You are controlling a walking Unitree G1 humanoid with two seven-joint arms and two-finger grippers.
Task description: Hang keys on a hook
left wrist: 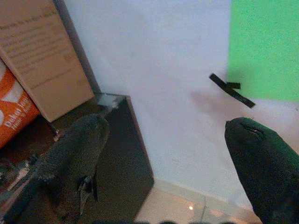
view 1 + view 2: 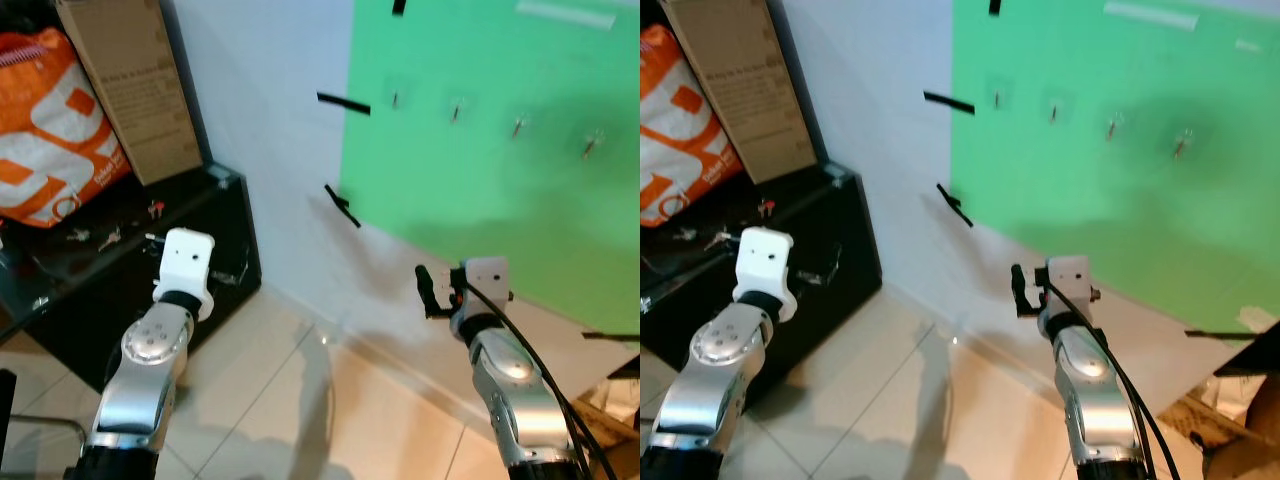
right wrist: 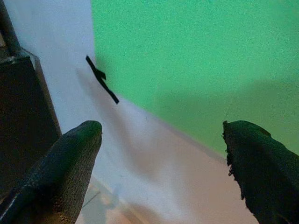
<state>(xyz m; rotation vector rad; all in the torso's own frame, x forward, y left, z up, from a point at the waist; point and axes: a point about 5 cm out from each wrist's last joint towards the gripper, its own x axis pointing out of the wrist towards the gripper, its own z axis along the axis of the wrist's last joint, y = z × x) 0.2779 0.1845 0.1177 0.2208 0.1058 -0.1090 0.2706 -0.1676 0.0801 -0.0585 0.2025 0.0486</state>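
Several small keys (image 2: 108,238) lie on top of a low black cabinet (image 2: 222,232) at the left. Four small metal hooks (image 2: 456,110) run in a row across a green sheet (image 2: 500,190) on the white wall. My left gripper (image 1: 166,123) is raised beside the cabinet, its fingers (image 1: 74,158) open and empty, pointing at the wall and the cabinet's corner. My right gripper (image 2: 432,290) hangs below the green sheet's lower edge, well under the hooks. It is open with nothing in it, as the right wrist view (image 3: 162,128) confirms.
An orange bag (image 2: 50,130) and a tall cardboard box (image 2: 135,80) stand on the cabinet. Black tape strips (image 2: 342,205) hold the sheet's left edge. Pale tiled floor (image 2: 300,400) lies between my arms. Cardboard pieces (image 2: 615,400) sit at the lower right.
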